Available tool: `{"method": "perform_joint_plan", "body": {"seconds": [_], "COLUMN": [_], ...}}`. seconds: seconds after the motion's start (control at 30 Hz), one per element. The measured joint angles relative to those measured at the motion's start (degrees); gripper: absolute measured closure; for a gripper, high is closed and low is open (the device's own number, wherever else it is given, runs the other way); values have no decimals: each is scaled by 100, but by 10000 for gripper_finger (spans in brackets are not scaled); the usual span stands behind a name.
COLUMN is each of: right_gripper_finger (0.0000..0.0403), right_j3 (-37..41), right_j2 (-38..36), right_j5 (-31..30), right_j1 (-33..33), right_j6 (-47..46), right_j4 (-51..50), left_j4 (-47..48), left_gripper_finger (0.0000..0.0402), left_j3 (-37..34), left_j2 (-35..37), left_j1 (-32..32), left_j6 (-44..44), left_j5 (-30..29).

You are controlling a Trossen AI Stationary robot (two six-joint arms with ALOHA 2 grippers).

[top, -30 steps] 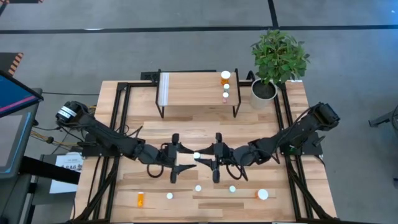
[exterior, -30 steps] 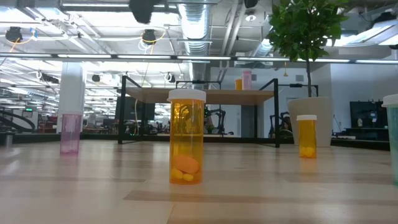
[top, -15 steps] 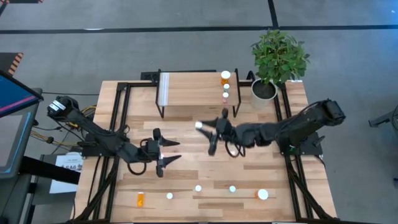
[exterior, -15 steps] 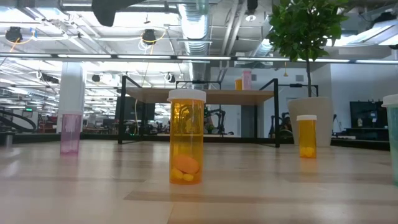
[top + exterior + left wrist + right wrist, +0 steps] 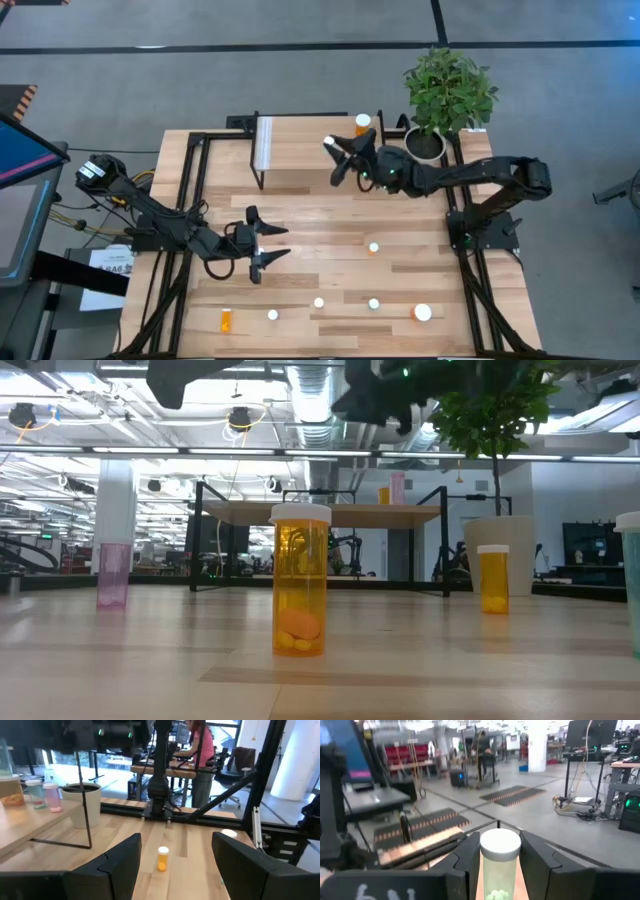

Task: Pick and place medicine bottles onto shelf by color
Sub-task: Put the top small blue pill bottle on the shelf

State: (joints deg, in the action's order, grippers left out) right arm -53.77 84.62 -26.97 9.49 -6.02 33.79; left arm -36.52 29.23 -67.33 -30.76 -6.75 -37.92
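Lower body of the claw-held bottle (image 5: 499, 865) cut off by frame edge

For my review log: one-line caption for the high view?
Right gripper carries a bottle over the shelf; left gripper waits open.

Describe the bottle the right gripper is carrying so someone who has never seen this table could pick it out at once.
Start at the shelf at the table's far side, beside the potted plant. Above its plant-side end, the right gripper holds a bottle between its fingers. It is the only bottle off a surface: white cap, pale greenish clear body, whereas the others are on the shelf or tabletop.
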Motion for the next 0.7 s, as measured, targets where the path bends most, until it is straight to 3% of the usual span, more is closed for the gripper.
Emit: {"method": "perform_joint_plan", "body": {"seconds": [0.13, 0.5, 0.7], "right_gripper_finger": [272, 267, 267], "right_j3": [390, 461, 461], "right_j2": [69, 92, 92], "right_j5": [146, 92, 98], "right_j1": [349, 510, 452], "right_j6": [-148, 286, 294], "right_j4": [964, 864, 673], "left_j4": [-3, -1, 36], "left_gripper_finger": [170, 170, 170], "left_j3": [0, 0, 0], "left_j2": [0, 0, -31], "left_j1": [56, 376, 845], "left_j6": [49, 19, -54], "left_j5": [10, 8, 9]}}
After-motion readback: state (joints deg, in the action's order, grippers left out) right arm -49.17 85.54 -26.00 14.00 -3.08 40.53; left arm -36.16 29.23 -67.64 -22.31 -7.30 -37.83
